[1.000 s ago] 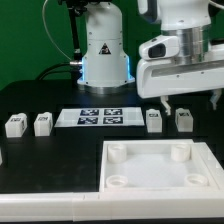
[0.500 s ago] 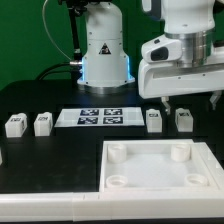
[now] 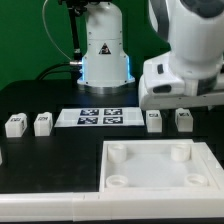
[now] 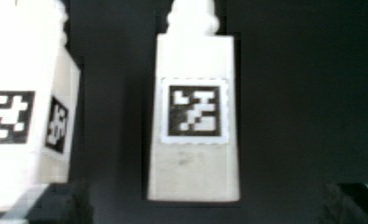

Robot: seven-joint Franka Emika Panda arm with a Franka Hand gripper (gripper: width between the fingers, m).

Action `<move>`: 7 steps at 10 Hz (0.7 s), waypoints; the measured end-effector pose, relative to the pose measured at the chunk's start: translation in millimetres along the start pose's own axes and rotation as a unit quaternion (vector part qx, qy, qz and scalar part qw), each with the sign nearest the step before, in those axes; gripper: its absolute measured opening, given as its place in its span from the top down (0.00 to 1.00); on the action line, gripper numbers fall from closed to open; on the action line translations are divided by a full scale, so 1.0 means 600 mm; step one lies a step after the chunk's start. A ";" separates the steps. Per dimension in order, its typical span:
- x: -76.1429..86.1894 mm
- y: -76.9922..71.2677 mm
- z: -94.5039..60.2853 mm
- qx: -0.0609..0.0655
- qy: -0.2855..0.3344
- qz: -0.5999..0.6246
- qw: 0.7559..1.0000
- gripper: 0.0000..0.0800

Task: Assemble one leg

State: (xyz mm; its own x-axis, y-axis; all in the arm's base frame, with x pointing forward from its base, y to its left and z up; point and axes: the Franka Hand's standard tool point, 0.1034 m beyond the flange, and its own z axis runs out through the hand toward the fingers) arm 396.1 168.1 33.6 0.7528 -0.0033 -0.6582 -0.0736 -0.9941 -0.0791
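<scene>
Scanning from the exterior view's left: far-left leg [image 3: 14,124] and second leg [image 3: 42,122] sit near each other but apart on the black table [image 3: 30,95], well away from the arm; no worries there.

Next comes the marker board [image 3: 98,117], lying flat between the two pairs; nothing is touching it.

Then third leg [image 3: 153,120] and far-right leg [image 3: 184,120], close together, with the gripper [image 3: 182,95] hanging right over them; it holds nothing. In the wrist view the dark fingertips [image 4: 362,197] sit out at the frame edges, so I'd call the pincer released and spread wide, though the exterior view doesn't show the fingers well.

The wrist view also has one centred leg [image 4: 199,110] lying lengthwise, tag up, with a neighbour leg [image 4: 30,110] just beside it; I reckon these are the right-hand pair, but I can't tell which one is centred.

What could go wrong, imo:
- the gap between those two is narrow; a finger coming down on that side could land on the neighbour or shove it, and then both skid
- these look like small, light plastic blocks; a squeeze that's off centre would probably twist the leg instead of clamping it
- if it gets picked up tilted, it likely won't drop cleanly into a round corner socket on the big white tray part [image 3: 150,185] in front; it could jam on the rim or fall over
</scene>
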 end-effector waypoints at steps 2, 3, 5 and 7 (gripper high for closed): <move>-0.006 -0.011 0.013 -0.006 -0.107 -0.004 0.994 0.19; -0.001 -0.011 0.021 -0.006 -0.137 -0.005 0.991 0.19; 0.006 -0.007 0.038 -0.008 -0.127 -0.007 0.992 0.19; 0.002 -0.002 0.058 -0.009 -0.126 -0.004 0.992 0.19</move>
State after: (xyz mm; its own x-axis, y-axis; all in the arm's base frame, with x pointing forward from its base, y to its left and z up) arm 374.6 173.1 7.1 0.5663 0.0288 -0.8237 -0.0549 -0.9958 -0.0726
